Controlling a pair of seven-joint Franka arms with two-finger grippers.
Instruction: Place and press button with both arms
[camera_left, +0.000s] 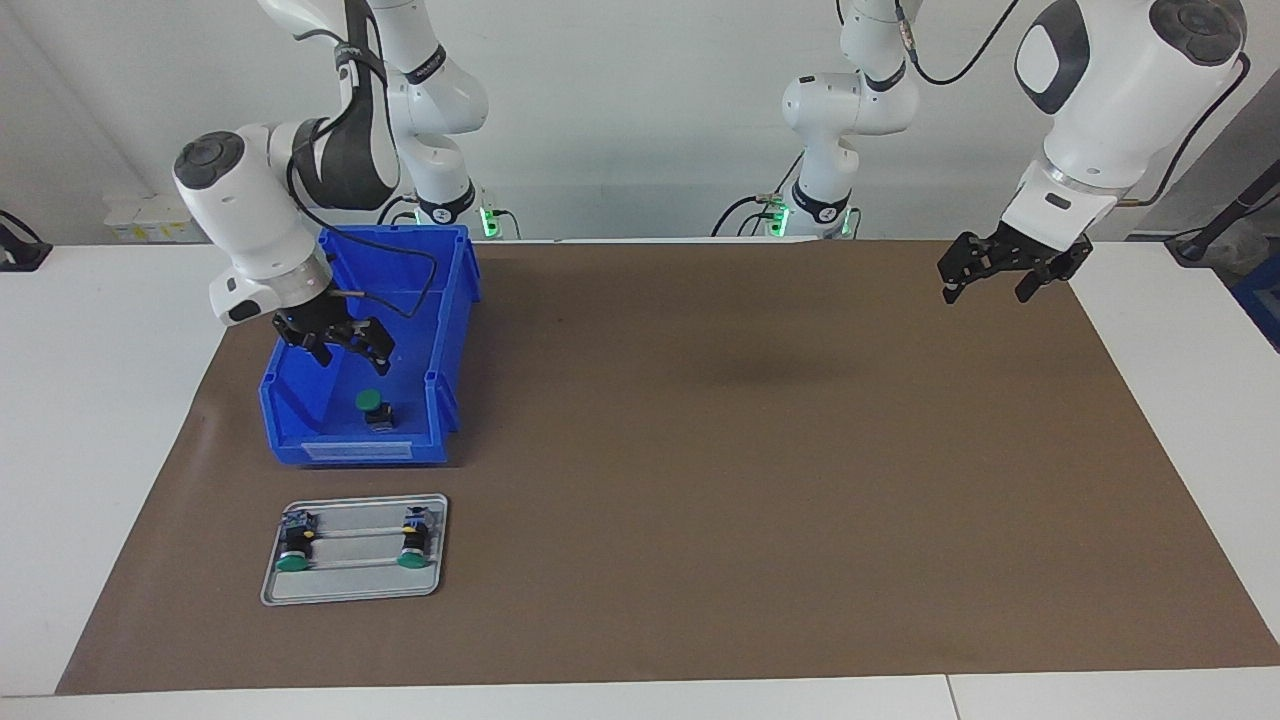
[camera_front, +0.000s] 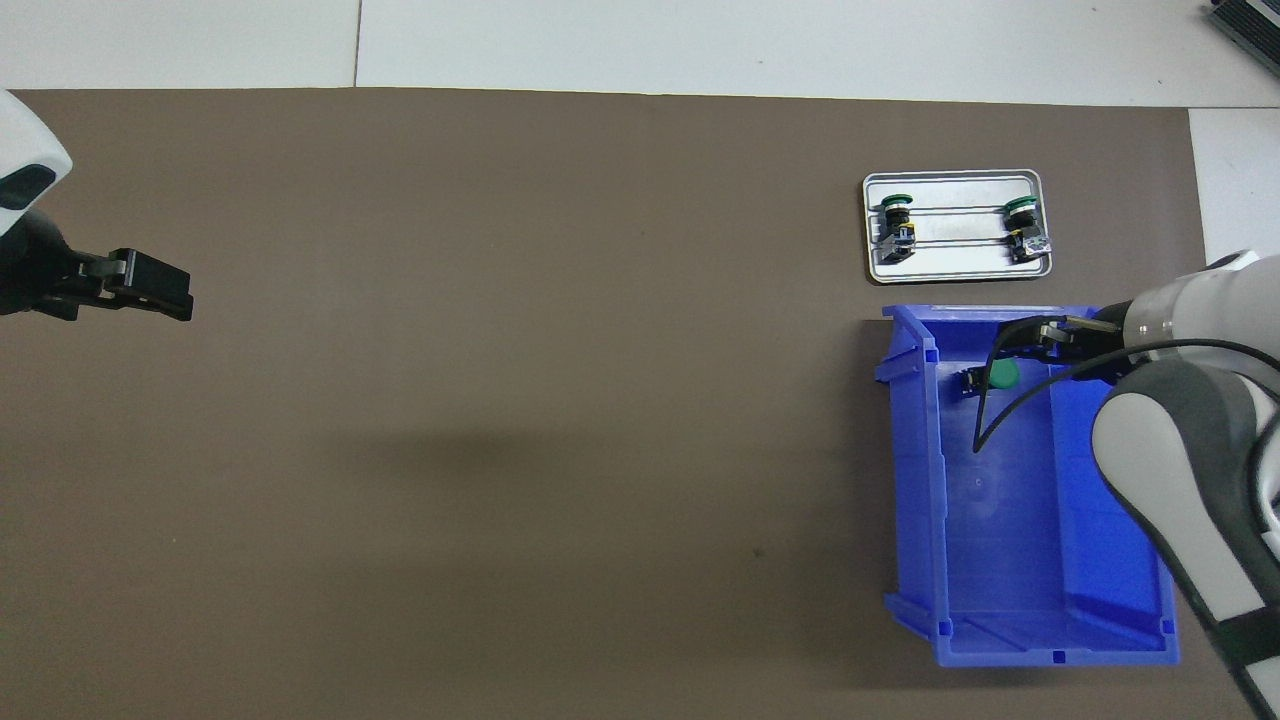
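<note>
tabletop (camera_left: 700, 450) brown mat | blue bin (camera_left: 445, 300) at right arm's end | tray (camera_left: 355, 590) farther out, two buttons on it | right gripper (camera_left: 335, 340) raised over bin, jaws open, empty | left gripper (camera_left: 1005, 270) waiting over left arm's end, jaws probably open | button (camera_left: 371, 405) on bin floor, apparently upright

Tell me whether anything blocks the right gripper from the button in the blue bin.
Nothing visible does. The right gripper, open, is above the blue bin, and the button sits alone on the bin floor below it. The left gripper waits over the mat.
</note>
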